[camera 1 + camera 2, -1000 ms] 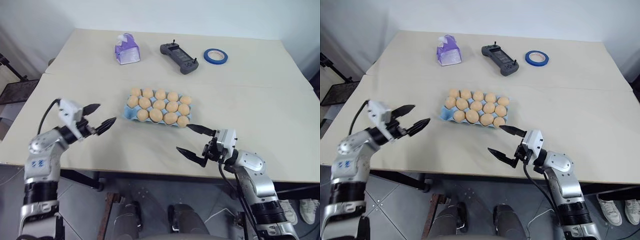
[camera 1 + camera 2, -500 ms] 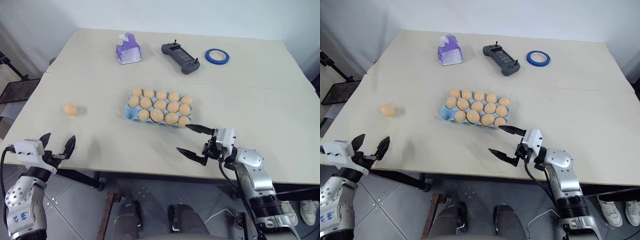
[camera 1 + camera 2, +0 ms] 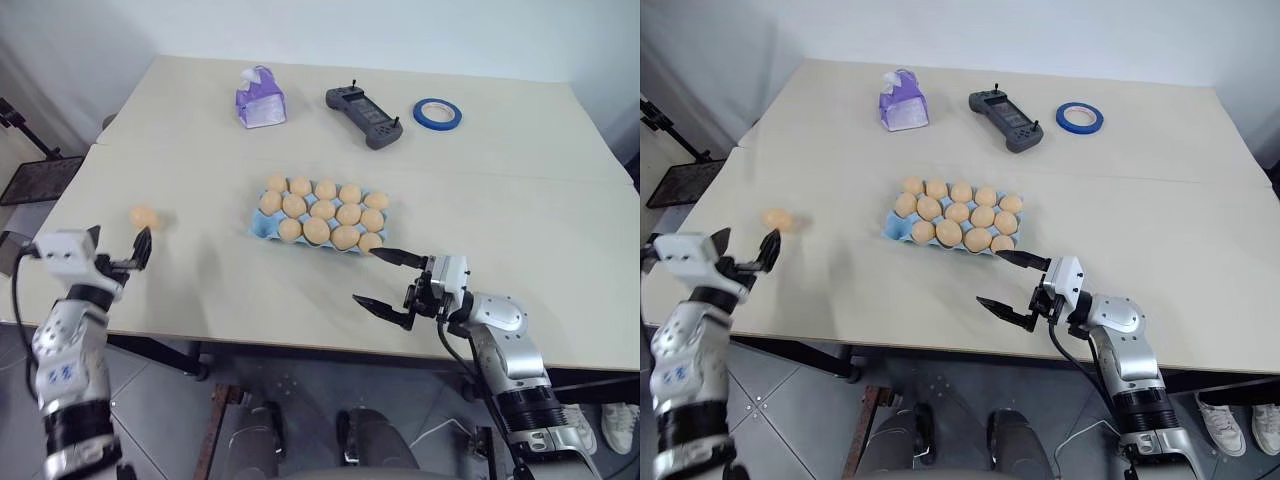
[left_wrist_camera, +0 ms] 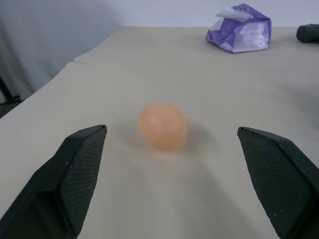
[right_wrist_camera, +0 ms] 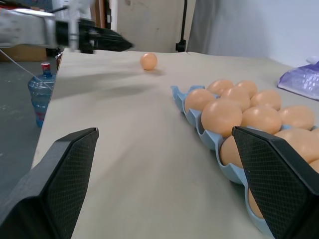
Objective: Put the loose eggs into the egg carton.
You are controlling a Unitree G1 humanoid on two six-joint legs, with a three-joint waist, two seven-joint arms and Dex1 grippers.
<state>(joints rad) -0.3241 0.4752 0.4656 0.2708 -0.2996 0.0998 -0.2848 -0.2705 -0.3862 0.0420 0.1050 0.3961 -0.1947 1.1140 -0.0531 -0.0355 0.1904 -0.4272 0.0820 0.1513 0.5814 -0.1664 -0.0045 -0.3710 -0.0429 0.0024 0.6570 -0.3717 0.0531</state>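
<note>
Near the table's left edge lies one loose egg [image 3: 144, 216], alone on the bare top, well apart from the egg carton [image 3: 262, 226] at the middle of the table [image 3: 500, 190]. Just short of this egg, toward the front-left corner, the left gripper [image 3: 118, 252] hangs over the table's rim with its fingers spread wide and nothing between them; its arm rises from below the front edge, and the gripper points roughly level across the table at the egg. In the left wrist view the egg [image 4: 163, 125] sits ahead of the two open fingertips [image 4: 82, 164], centred in the gap but not touching either.

Eggs fill the light blue carton in three rows, and one cup at its near left corner looks unfilled. At the carton's near right corner the right gripper [image 3: 378, 280] is held just beside the tray, pointing sideways toward the left edge, its fingers wide apart and gripping nothing; the farther fingertip nearly reaches the corner egg, though I cannot tell whether it touches. Its arm comes up from below the front edge on the right.

Along the far edge stand a purple tissue box [image 3: 260, 98], a dark handheld controller [image 3: 363, 112] and a roll of blue tape [image 3: 437, 112], all well clear of the carton. Nothing lies between the loose egg and the left gripper.
</note>
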